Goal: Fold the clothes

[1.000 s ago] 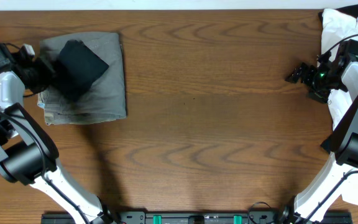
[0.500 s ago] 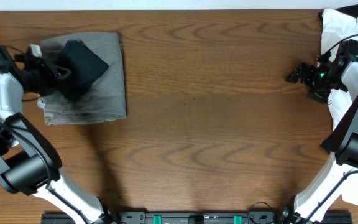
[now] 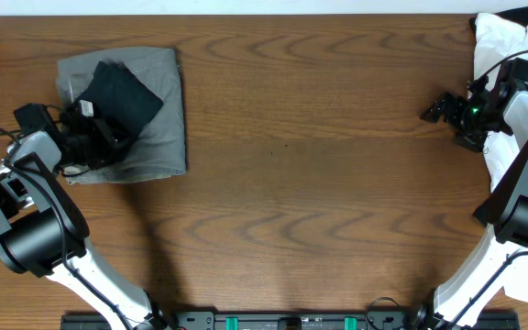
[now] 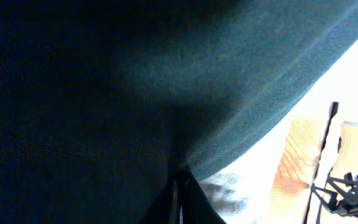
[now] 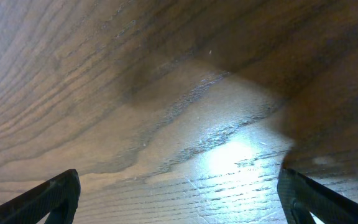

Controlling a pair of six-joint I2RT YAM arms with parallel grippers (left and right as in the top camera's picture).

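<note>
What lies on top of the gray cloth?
A black cloth lies on the gray cloth, with the left gripper at its edge. The gray part beneath it is hidden.

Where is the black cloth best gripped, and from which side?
Grip the black cloth at its lower-left edge, coming from the left, low along the grey cloth. It lies flat as a tilted square, so probably only an edge offers something to pinch, and the left gripper is at that edge. Whether it holds the cloth now cannot be told.
</note>
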